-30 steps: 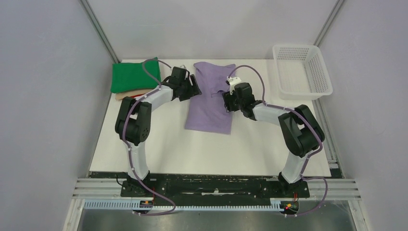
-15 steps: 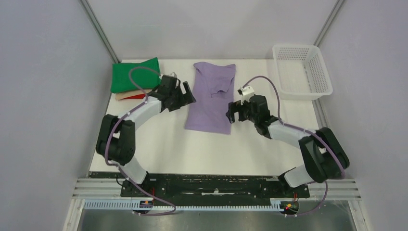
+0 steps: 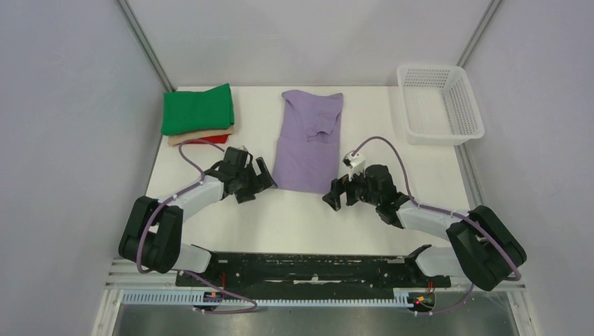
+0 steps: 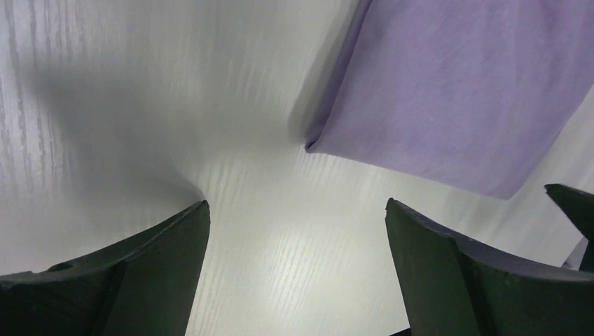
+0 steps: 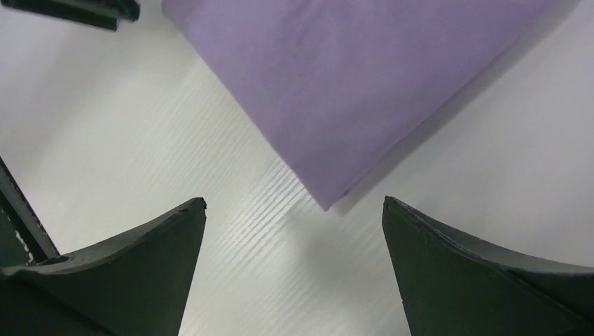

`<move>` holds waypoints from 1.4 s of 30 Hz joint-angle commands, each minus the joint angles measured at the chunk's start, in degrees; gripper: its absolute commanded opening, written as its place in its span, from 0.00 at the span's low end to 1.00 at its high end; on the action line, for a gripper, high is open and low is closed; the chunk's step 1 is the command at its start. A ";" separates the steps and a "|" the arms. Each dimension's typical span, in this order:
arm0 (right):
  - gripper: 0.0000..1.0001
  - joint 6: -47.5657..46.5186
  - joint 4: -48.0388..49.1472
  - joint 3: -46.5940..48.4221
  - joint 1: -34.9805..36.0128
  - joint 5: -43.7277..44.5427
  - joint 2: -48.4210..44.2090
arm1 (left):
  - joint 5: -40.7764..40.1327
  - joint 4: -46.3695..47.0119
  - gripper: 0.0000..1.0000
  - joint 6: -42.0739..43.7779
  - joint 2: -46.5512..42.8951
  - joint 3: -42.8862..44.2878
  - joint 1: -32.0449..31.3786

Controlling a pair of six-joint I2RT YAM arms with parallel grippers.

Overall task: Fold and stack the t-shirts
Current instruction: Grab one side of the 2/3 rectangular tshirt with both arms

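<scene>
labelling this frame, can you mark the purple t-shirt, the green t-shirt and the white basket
purple t-shirt (image 3: 307, 150): top view, middle of its body
green t-shirt (image 3: 197, 110): top view, centre of the folded upper face
white basket (image 3: 445, 133): top view, near mesh wall

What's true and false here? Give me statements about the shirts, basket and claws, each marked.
1. The purple t-shirt lies on the table, held by neither claw. True.
2. The left claw is shut on the purple t-shirt's hem. False: it is open and empty, beside its near left corner.
3. The right claw is open by the shirt's near right corner. True.
4. The white basket holds a folded shirt. False: nothing shows inside it.
5. The green t-shirt tops the pile at far left. True.
</scene>
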 commanded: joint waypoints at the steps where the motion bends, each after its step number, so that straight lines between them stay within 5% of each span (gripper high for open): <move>1: 0.98 -10.61 -4.15 2.55 7.65 10.34 -3.48 | 3.16 5.51 1.00 -3.47 1.38 -1.32 -0.15; 6: 0.98 -13.03 -5.76 2.98 9.57 14.57 -3.65 | 2.43 7.08 0.92 -4.77 4.47 -0.77 -0.24; 18: 0.98 -12.95 -6.47 3.14 9.57 16.75 -2.48 | 0.81 8.17 0.37 -5.30 14.13 2.79 -1.08; 23: 0.98 -14.40 -6.88 3.15 9.78 17.10 -1.75 | 1.17 7.92 0.02 -5.20 14.80 2.85 -1.09; 32: 0.83 -23.59 -10.56 9.41 16.99 27.61 3.00 | 0.06 5.70 0.02 -4.67 12.85 2.88 -1.15; 42: 0.69 -31.22 -18.89 17.99 18.05 23.13 11.96 | -1.07 3.08 0.02 -3.53 12.18 4.35 -1.19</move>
